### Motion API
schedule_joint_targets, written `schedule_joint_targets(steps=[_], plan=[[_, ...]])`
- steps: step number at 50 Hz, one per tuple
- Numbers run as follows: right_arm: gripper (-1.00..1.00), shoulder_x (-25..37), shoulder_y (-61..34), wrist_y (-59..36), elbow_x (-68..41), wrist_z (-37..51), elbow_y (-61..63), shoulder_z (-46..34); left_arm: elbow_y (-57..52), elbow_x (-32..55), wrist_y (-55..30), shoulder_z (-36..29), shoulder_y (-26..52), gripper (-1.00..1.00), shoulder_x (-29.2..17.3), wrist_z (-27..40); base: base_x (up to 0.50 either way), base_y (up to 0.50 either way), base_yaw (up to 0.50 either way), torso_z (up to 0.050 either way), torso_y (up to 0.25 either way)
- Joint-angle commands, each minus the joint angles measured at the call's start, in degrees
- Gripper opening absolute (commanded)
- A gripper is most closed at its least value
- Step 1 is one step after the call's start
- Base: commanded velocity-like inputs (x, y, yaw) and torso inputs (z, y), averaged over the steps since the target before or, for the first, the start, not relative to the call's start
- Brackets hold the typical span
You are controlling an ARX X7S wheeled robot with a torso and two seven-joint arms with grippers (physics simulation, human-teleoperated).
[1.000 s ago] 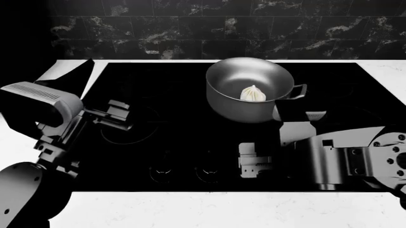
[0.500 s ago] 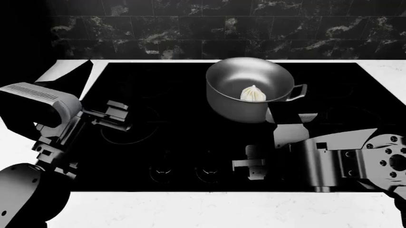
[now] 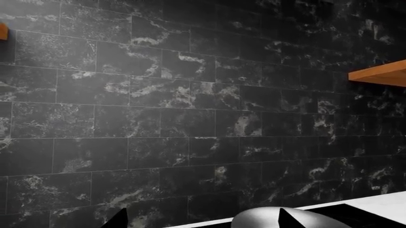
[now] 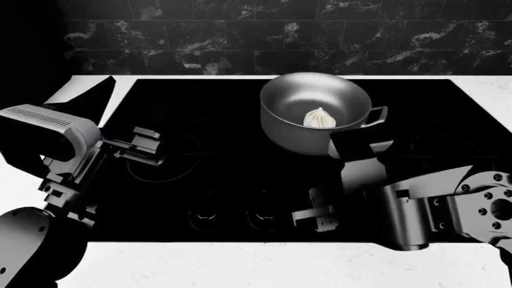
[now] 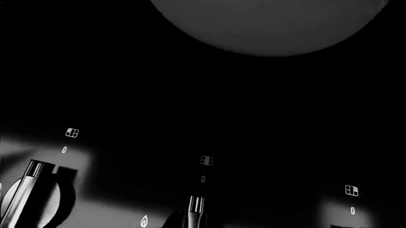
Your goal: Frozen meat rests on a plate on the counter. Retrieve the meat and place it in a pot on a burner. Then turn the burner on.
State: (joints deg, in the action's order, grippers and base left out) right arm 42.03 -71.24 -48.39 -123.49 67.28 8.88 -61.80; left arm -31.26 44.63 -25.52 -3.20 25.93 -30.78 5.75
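Two-armed kitchen scene, nearest part first. Showed a strip of white counter (image 4: 240, 264) along the front edge, then the glossy black cooktop (image 4: 232, 174) behind it.

Found the right gripper (image 4: 318, 211) low over the row of turning knobs (image 4: 204, 217) at the cooktop's front, its fingers (image 5: 195, 210) parted and holding nothing. Backed up in the right wrist view by small control icons glowing on dark glass between the two tips.

Placed the left gripper (image 4: 145, 146) farther back and well to the left, above a faint burner ring (image 4: 172, 171). Left its tips (image 3: 118, 221) likewise spread and empty.

Set the pot (image 4: 316, 111) beyond the right gripper, toward the rear of the cooktop, upright, with its small side handle pointing right. Kept the meat (image 4: 320, 118) inside the pot on its floor, well apart from both grippers: behind the right one and far off to the right of the left one. Hid the burner beneath the pot from sight.

Closed off the back with a wall of dark veined tiles (image 4: 240, 36), plus an orange shelf edge (image 3: 381, 73) in the left wrist view.
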Motion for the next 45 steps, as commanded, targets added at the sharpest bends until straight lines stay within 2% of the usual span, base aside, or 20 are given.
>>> schedule_joint_targets(steps=[1,30,45], plan=[[-1.00,0.84,-3.62,-6.66,8.79,-3.73,-1.35,-1.34,-0.38,0.31,0.01,0.09,-0.13,1.00,-0.16,0.27,0.00,0.00,0.00,0.000,0.000],[-1.00,2.23,-3.86,-11.68,15.98,-14.20,1.15,-2.90,-0.94,-0.13,-1.01,-1.25,1.14,1.00,-0.34,1.39,0.00,0.00,0.00,0.000,0.000],[-1.00,5.06,-3.48,-13.23,24.71,-23.84,3.76,-3.33,-1.25,-1.88,-3.13,-4.15,4.41,1.00,0.33,3.11,0.00,0.00,0.00,0.000,0.000]])
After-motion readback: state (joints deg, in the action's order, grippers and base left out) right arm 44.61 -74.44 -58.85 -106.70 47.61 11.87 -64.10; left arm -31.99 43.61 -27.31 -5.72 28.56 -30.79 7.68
